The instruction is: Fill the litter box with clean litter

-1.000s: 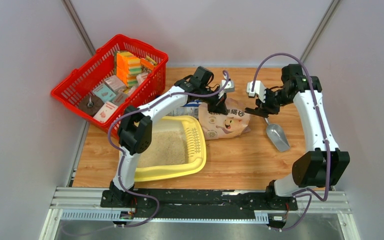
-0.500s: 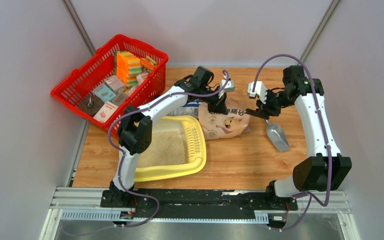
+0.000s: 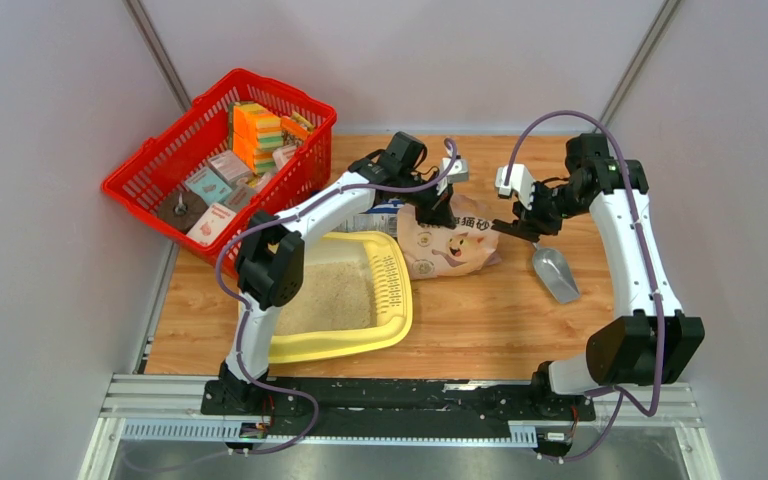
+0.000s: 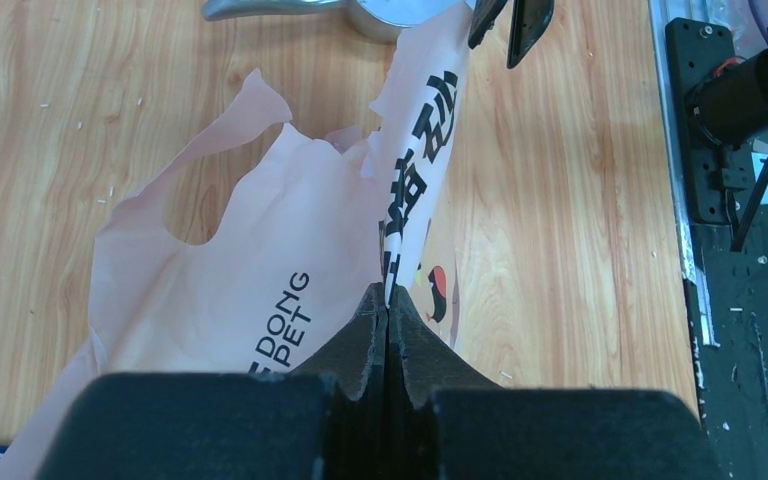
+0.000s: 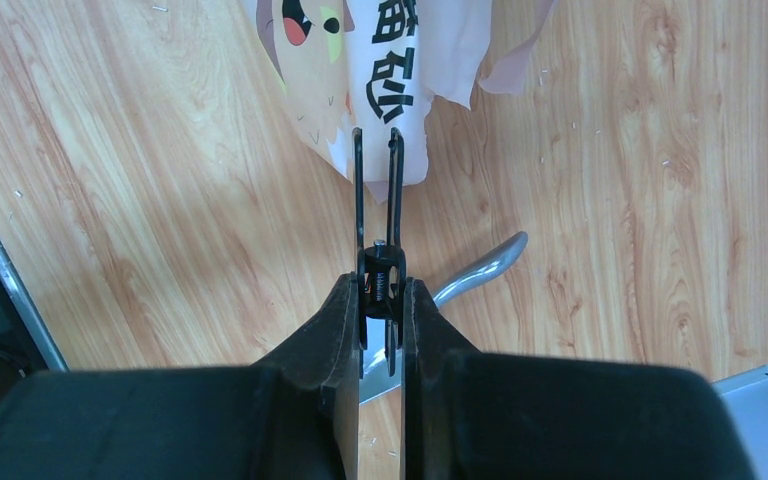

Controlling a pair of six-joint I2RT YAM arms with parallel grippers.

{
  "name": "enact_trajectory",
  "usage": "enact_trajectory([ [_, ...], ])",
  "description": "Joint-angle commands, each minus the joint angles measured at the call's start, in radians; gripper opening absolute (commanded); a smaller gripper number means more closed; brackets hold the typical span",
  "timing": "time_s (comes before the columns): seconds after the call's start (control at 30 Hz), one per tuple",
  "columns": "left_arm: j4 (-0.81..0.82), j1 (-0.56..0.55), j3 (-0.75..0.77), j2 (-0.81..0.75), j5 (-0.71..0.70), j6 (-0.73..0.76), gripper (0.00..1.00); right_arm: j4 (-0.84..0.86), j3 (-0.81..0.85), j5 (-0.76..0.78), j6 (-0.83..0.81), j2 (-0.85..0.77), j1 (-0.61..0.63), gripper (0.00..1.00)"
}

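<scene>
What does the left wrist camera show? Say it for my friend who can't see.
The left claw is shut, pinching the torn top edge of a tan paper litter bag with dark lettering, which lies on a wooden table. At the bag's far end are two thin black prongs and part of a silver scoop.

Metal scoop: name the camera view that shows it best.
Top external: the metal scoop shows bowl and handle together. Left wrist catches only a cropped sliver at the frame's top; right wrist shows just part of its handle.
</scene>
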Motion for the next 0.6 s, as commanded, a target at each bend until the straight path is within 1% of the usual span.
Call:
enact_trajectory([
  [0.0, 0.085, -0.001, 0.043, -0.028, 0.058, -0.034, 0.0, -0.257, 0.031, 0.007, 0.017, 0.002, -0.001, 0.0],
  [0.17, 0.095, -0.003, 0.04, -0.026, 0.065, -0.05, 0.0, -0.228, 0.042, -0.007, 0.015, 0.028, 0.005, 0.0],
  [0.37, 0.095, -0.003, 0.034, -0.028, 0.063, -0.053, 0.0, -0.206, 0.111, -0.043, 0.032, 0.014, 0.004, 0.0],
  [0.57, 0.091, -0.001, 0.037, -0.025, 0.062, -0.053, 0.0, -0.225, 0.08, -0.013, 0.003, 0.009, 0.004, 0.0],
])
